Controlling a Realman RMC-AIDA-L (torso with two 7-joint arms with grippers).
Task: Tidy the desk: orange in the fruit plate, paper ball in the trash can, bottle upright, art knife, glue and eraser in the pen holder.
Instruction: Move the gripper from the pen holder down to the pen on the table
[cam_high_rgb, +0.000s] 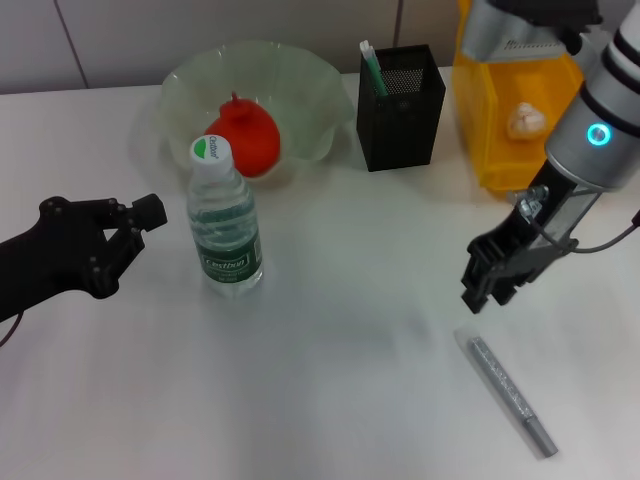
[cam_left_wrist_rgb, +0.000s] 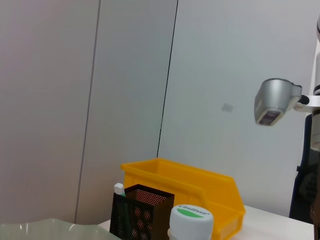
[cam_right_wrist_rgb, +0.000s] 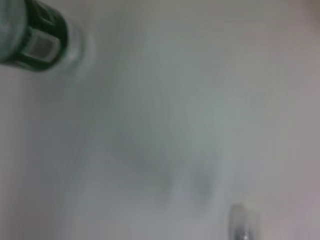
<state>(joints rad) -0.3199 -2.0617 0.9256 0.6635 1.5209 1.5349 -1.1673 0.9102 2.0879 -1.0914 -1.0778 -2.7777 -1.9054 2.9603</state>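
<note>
The bottle (cam_high_rgb: 225, 225) stands upright on the white desk, cap up. It also shows in the left wrist view (cam_left_wrist_rgb: 191, 220) and the right wrist view (cam_right_wrist_rgb: 35, 35). The orange (cam_high_rgb: 243, 140) lies in the fruit plate (cam_high_rgb: 300, 80). The paper ball (cam_high_rgb: 525, 120) lies in the trash can (cam_high_rgb: 500, 150). The pen holder (cam_high_rgb: 400, 110) holds a green-and-white stick (cam_high_rgb: 372, 65). A grey art knife (cam_high_rgb: 510, 395) lies flat at the front right. My right gripper (cam_high_rgb: 490, 290) is open and empty, just above the knife's far end. My left gripper (cam_high_rgb: 135, 230) is closed and empty, left of the bottle. The eraser is not visible.
The trash can (cam_left_wrist_rgb: 190, 185), the pen holder (cam_left_wrist_rgb: 142, 212) and the fruit plate's rim (cam_left_wrist_rgb: 45, 227) stand in a row at the back of the desk. The right arm (cam_left_wrist_rgb: 275, 102) reaches over the trash can. A bare wall is behind.
</note>
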